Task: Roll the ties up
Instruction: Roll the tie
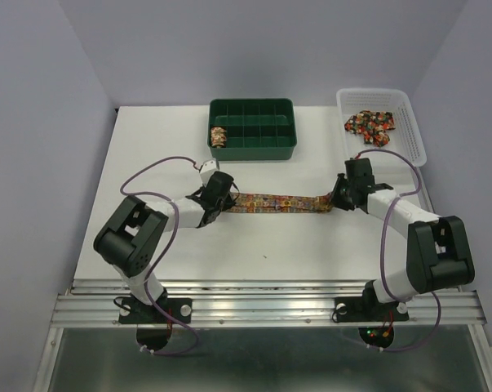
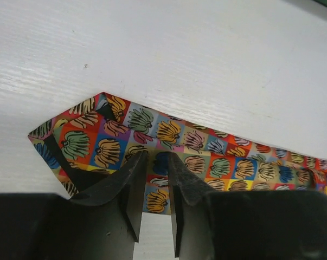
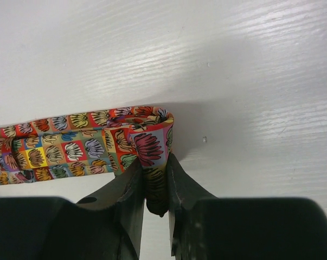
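Pale lilac walls on three sides of a white bench (image 1: 311, 245). Stretched flat across the bench's middle, running left to right between the two arms: one long tie (image 1: 282, 201), patchwork print of red, orange, gold and blue. At its left, wide pointed end, left gripper (image 2: 155, 176) tipped down over the near edge of the fabric, fingers (image 2: 133, 184) standing a narrow slot apart, with print and then bare bench visible through the slot; cannot tell whether any cloth is pinched. At its right end, right gripper (image 3: 155, 181) closed tight on a small curl of the fabric, with the end of the strip doubled over and nipped between both fingers (image 3: 179, 189). Against the far edge, near the middle, green divided tray (image 1: 254, 153) holding a rolled tie (image 1: 219, 135) in a compartment at its left end. In the far right corner, white basket (image 1: 417, 140) with loose ties (image 1: 370, 124) heaped inside
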Action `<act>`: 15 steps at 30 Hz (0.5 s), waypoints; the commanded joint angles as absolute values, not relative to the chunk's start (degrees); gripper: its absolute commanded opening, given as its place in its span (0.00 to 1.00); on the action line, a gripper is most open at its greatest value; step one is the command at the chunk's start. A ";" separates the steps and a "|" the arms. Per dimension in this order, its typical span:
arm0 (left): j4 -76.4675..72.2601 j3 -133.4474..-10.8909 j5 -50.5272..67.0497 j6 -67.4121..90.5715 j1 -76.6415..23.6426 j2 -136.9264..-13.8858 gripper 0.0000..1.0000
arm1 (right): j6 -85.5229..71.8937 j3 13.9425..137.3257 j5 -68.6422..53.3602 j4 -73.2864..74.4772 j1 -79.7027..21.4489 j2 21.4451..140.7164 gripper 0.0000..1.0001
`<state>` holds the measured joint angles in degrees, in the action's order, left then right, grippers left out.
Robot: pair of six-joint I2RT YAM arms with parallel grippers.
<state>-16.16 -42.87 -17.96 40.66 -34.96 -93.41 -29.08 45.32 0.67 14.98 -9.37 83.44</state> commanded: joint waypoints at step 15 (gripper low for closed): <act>-19.51 -35.25 -8.26 45.96 -34.45 -93.79 0.23 | -26.19 56.59 21.52 21.43 -19.15 87.45 0.01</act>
